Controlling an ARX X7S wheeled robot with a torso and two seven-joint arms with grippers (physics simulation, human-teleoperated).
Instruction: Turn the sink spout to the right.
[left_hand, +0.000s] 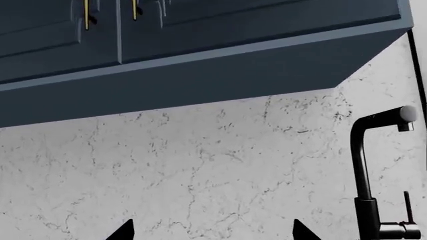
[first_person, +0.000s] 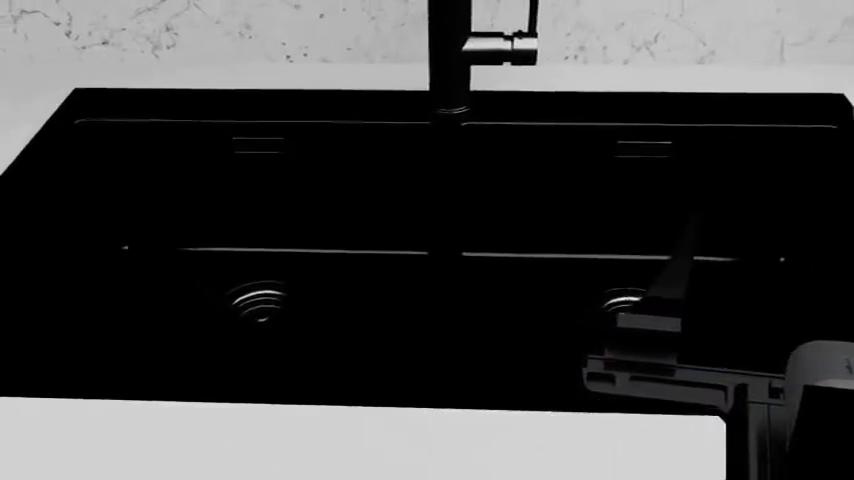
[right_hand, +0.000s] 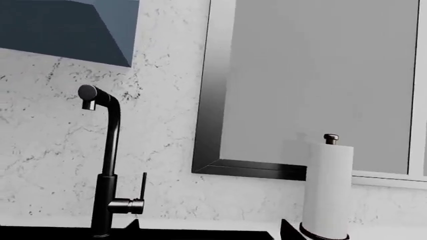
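Head view looks down on the sink (first_person: 54, 250), a wide black double basin with 2 round drains, one in the left basin (first_person: 259, 301) and one in the right (first_person: 623, 299), rimmed by white counter (first_person: 334, 440). The sink spout (first_person: 450, 55) rises upright at the back rim, at the divider between the 2 basins, with its side stub pointing toward the right and thin lever (first_person: 533, 18) pointing up.

The right arm (first_person: 694, 370) enters at the lower right corner, reaching forward over the front edge of the right basin, a slim dark finger (first_person: 678, 270) pointing up toward the back wall. It is well apart from the spout. Only that 1 finger shows clearly, so whether the right gripper is spread or pressed together cannot be told.

The left arm is out of the head view. In the left wrist view, 2 dark fingertips (left_hand: 123, 231) stand apart with bare marble wall (left_hand: 200, 165) between them, holding nothing; the spout stands off to one side, under dark blue cabinets (left_hand: 200, 60).

The right wrist view shows a paper towel roll (right_hand: 327, 187) below a window frame (right_hand: 207, 100).
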